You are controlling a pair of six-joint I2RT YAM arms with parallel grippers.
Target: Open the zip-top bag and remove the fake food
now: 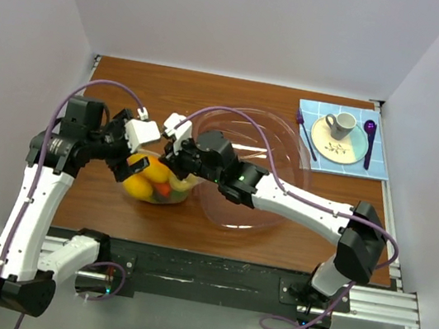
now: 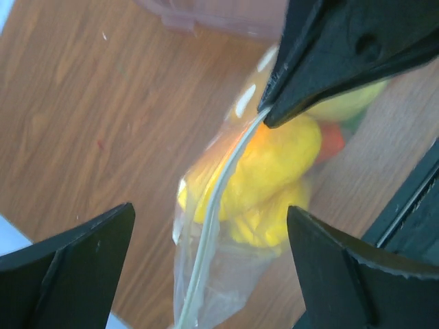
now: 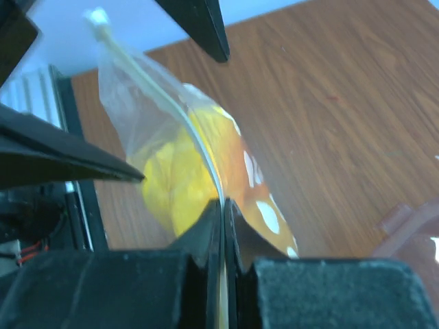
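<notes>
The zip-top bag (image 1: pixel 157 191) is held up over the wooden table between the two arms, its clear plastic (image 2: pixel 226 274) hanging below the white zip strip (image 2: pixel 219 199). Inside it is the fake food (image 1: pixel 143 184): yellow rounded pieces (image 2: pixel 278 161), an orange piece (image 2: pixel 332 140) and something green (image 2: pixel 353 103). My right gripper (image 3: pixel 223 203) is shut on the zip strip, pinching it between its black fingers (image 2: pixel 309 75). My left gripper (image 2: pixel 209 209) stands open astride the same strip further along, touching nothing. Its fingers (image 3: pixel 202 31) show in the right wrist view.
A large clear pink-tinted bowl (image 1: pixel 293 147) stands to the right of the bag, under the right arm. At the back right lies a blue checked mat (image 1: pixel 379 160) with a plate, a cup (image 1: pixel 343 124), a fork and a purple spoon (image 1: pixel 368 142).
</notes>
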